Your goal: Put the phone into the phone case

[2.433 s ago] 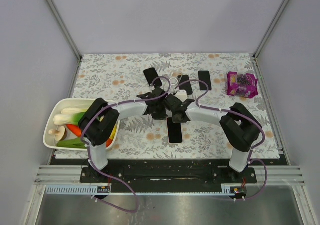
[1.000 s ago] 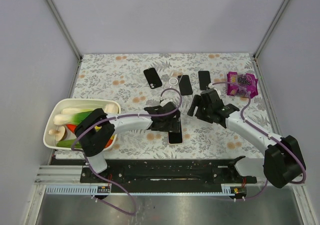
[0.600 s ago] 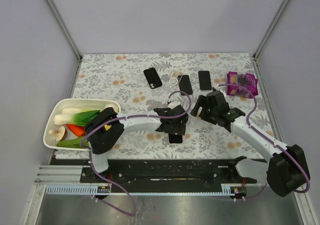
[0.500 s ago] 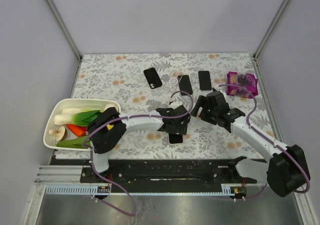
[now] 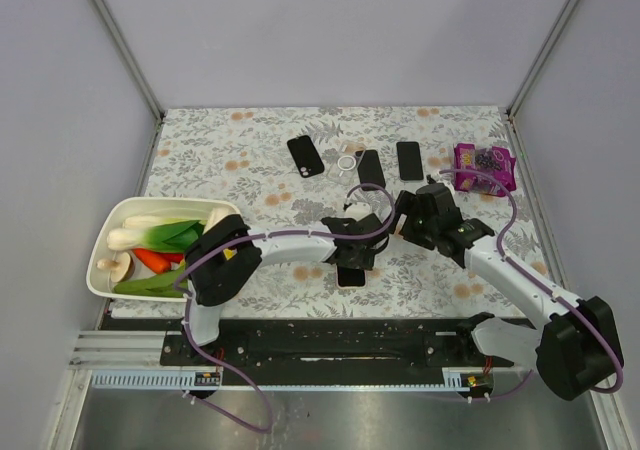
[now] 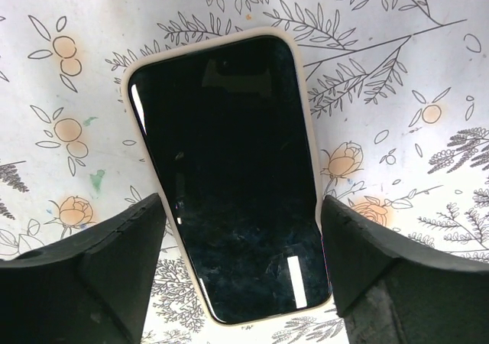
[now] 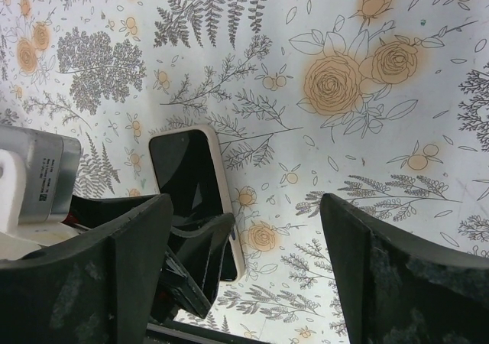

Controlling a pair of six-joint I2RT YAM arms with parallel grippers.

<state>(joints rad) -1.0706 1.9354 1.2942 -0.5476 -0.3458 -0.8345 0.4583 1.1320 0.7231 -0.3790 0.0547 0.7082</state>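
Top-down view of a floral tablecloth [image 5: 220, 140]. Nearest, at 6 o'clock: bases of two arms, left arm [image 5: 280, 242] and right arm [image 5: 510, 275], both reaching in toward the centre.

Just beyond, one phone [image 6: 229, 176], dark screen up, flat on the cloth, seated in a cream case [image 6: 310, 130] with the rim showing all round. Directly over it, the left gripper [image 6: 241, 214]: fingers [image 6: 92, 260] spread wide, one tip at each long edge of the phone, contact impossible to judge.

At 2 o'clock from the phone, the right gripper [image 7: 246, 206], also spread wide, nothing held between its fingers.

At 9 o'clock, one white tub [image 5: 180, 201] of vegetables [image 5: 165, 235], number hard to count.

Farther back, near 12 o'clock, three dark phone-shaped slabs [image 5: 371, 169] in a loose row, phones or cases impossible to tell, plus one small pale ring [image 5: 347, 161]. At 2 o'clock, one purple packet [image 5: 484, 167], print too small to read.
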